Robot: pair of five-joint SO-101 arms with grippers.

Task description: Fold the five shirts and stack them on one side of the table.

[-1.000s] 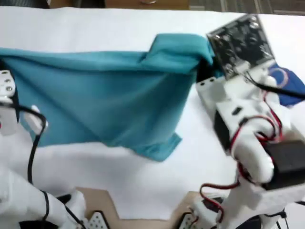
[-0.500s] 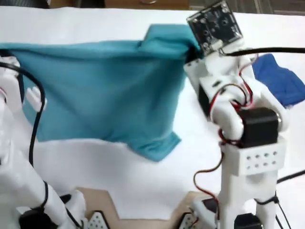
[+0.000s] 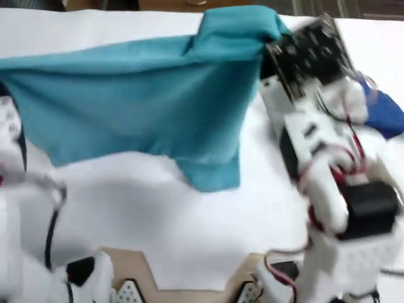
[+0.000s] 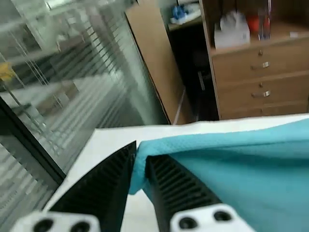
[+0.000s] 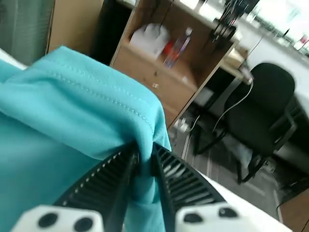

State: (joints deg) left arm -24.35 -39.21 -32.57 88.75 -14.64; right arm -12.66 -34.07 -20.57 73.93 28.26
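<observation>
Teal shirt point(image 3: 145, 101) higher, corner inside right gripper point(image 5: 144, 153)

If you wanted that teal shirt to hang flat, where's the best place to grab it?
Probably along its top edge, near each end, coming from either side. Pinched there by the left gripper and the right gripper, the shirt hangs spread out.

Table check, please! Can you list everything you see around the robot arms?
Surface: white table.
Job's things: teal shirt lifted and stretched between both grippers; dark blue cloth on the table beside the right arm.
Clutter: nothing seen.
Grippers: left gripper shut on the teal shirt's edge; right gripper shut on a bunched corner.
Cables: red and black wires on the right arm.
Surroundings: wooden drawers, office chair.
</observation>
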